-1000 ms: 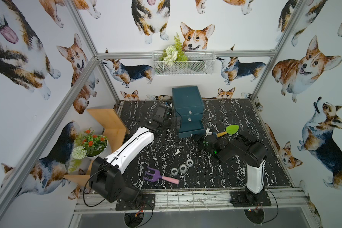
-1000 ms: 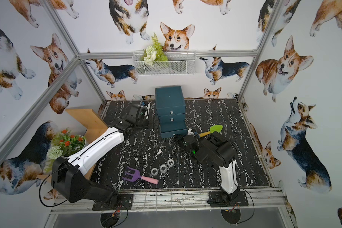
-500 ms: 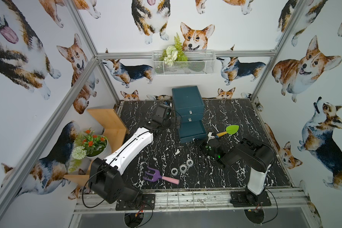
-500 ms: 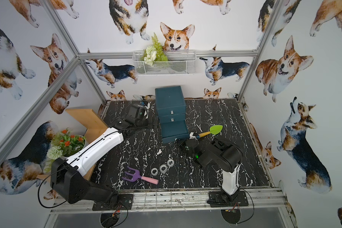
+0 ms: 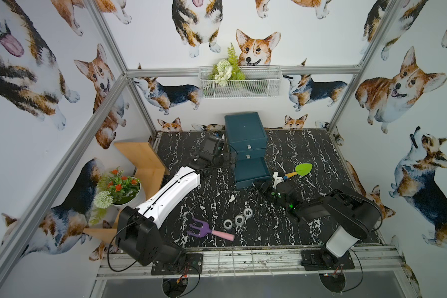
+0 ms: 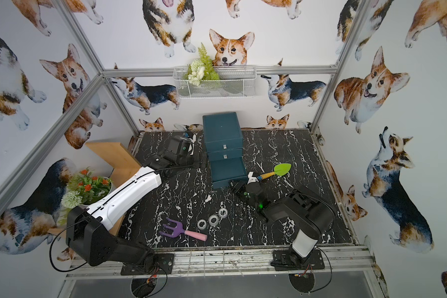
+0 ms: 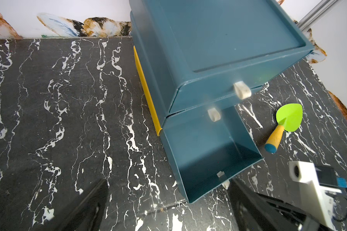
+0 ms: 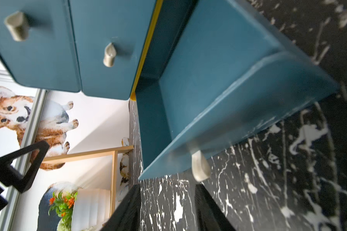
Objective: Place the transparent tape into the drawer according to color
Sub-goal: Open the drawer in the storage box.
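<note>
kit: bottom drawer (image 5: 252, 171) has slid a good bit further out of the cabinet (image 5: 245, 129) than a second back, and the right arm has backed toward the desk's front edge with it. right gripper (image 8: 167, 188) now has its jaws parted, with the knob (image 8: 199, 168) just past the tips and nothing held.

dov: and the left gripper (image 5: 227, 160)?

kit: spread wide, empty, hanging by the cabinet's left side near the back edge.

dov: where's the transparent tape (image 5: 239, 219)?

kit: three clear greyish rolls in a short diagonal row near the front edge, between the purple rake (image 5: 204, 231) and the right arm. no tinted ones that i can spot. the drawer looks empty in the left wrist view.

dov: what worries you from here?

kit: a few things imo. the drawer's out far, so a downward bump on its front could tip it or drag the cabinet. green trowel (image 5: 301, 170) lies right beside the drawer's right wall, so a swinging wrist could shove it. the rolls are tiny and slick. an off-centre pinch could squirt one away or knock its neighbours, since they sit nearly touching. also can't tell which drawer goes with which colour.
</note>
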